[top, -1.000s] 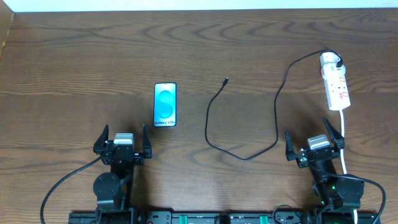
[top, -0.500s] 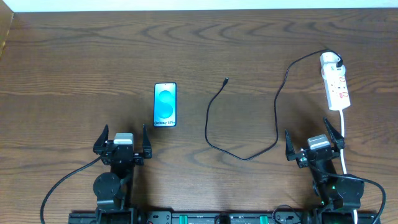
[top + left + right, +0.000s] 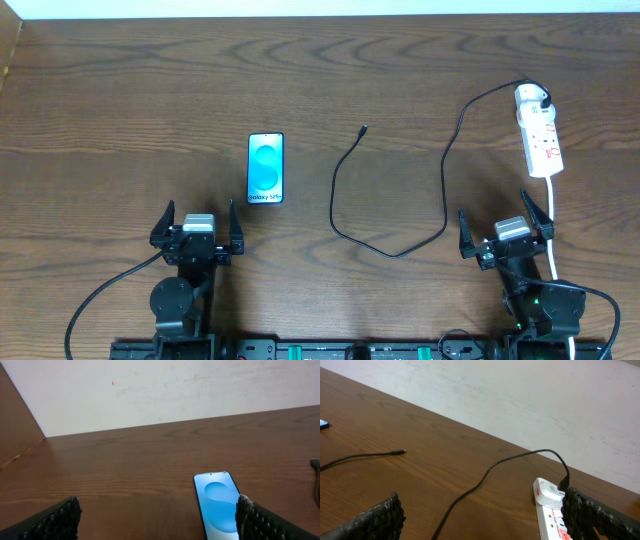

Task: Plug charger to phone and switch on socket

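The phone [image 3: 266,169] lies flat left of the table's middle, blue screen up; it also shows in the left wrist view [image 3: 216,502]. The charger, a thin black cable [image 3: 345,175], loops across the middle, its connector tip [image 3: 363,129] free on the wood and its black plug [image 3: 543,103] in the far end of the socket. The socket [image 3: 538,132] is a white strip at the far right, also seen in the right wrist view [image 3: 550,510]. My left gripper [image 3: 196,228] is open and empty, near of the phone. My right gripper [image 3: 505,226] is open and empty, near of the socket.
The socket's thick white cord [image 3: 554,225] runs toward the near edge past my right gripper. A white wall [image 3: 160,390] stands behind the table's far edge. A brown panel [image 3: 15,425] borders the left side.
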`<action>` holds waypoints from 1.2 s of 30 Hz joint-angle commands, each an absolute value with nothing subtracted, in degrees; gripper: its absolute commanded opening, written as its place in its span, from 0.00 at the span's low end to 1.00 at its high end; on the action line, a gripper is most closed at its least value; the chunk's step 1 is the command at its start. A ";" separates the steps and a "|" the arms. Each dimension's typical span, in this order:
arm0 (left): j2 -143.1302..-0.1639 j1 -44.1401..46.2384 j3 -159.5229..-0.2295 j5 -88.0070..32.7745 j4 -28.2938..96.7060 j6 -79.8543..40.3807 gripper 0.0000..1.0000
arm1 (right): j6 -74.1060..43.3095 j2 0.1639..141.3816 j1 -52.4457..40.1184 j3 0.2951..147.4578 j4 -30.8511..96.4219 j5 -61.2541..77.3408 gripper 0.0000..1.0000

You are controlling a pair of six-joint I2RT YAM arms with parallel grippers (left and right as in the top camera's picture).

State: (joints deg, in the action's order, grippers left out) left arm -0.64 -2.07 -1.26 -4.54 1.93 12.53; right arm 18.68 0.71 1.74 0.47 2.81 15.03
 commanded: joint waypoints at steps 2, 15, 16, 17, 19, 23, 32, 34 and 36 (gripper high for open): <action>-0.71 -1.78 -0.54 -4.89 4.10 13.45 0.98 | 18.70 0.38 1.41 0.32 3.01 15.38 0.99; -0.71 -1.78 -0.54 -4.95 4.05 13.45 0.98 | 18.70 0.38 1.41 0.32 3.01 15.38 0.99; -0.71 -1.78 -0.54 -5.23 4.05 13.43 0.98 | 18.70 0.38 1.41 0.32 3.01 15.38 0.99; -0.71 -1.78 -0.54 -5.78 4.03 13.45 0.98 | 18.70 0.38 1.41 0.32 3.01 15.38 0.99; -0.73 -1.78 -0.54 -5.96 4.05 13.37 0.98 | 18.70 0.38 1.41 0.32 3.01 15.38 0.99; -0.86 -1.80 -0.54 -5.91 4.03 13.28 0.98 | 18.70 0.38 1.41 0.32 3.01 15.38 0.99; -1.37 -1.80 -0.54 -5.93 4.03 12.10 0.98 | 18.70 0.38 1.41 0.32 3.01 15.38 0.99; -1.37 -1.78 -0.54 -5.93 4.03 11.92 0.98 | 18.70 0.38 1.41 0.32 3.01 15.38 0.99; -1.37 -1.78 -0.54 -5.93 4.03 11.92 0.98 | 18.70 0.38 1.41 0.32 3.01 15.38 0.99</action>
